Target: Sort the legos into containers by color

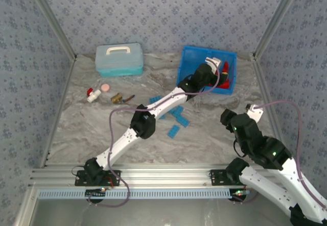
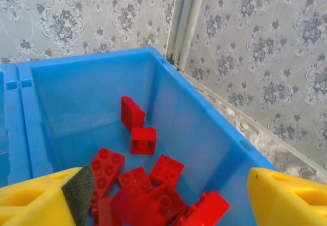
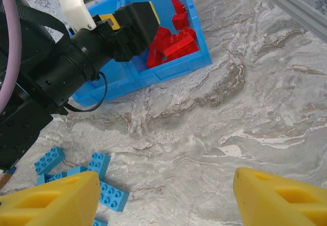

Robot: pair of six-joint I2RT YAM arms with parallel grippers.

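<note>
**Red side served, blue bricks waiting**

My left gripper (image 2: pixel 168 187) hangs over the tray's right compartment. Its yellow fingers (image 2: pixel 36 203) are spread wide at 8 and 4 o'clock of the wrist view and grip nothing. Beneath them lie the red legos (image 2: pixel 143 140), piled toward 6 o'clock inside the bright blue tray (image 2: pixel 92 93). I judge the red drop done.

My right gripper (image 3: pixel 166 195) hovers just as wide and empty over the table (image 3: pixel 245 98). The blue legos (image 1: pixel 176 118) lie scattered mid-table, at 7 o'clock from the tray in the top view.

Next I would lift my left gripper clear of the wall, swing over to them, and close on one blue brick for the other compartment, at 9 o'clock past the divider.
</note>
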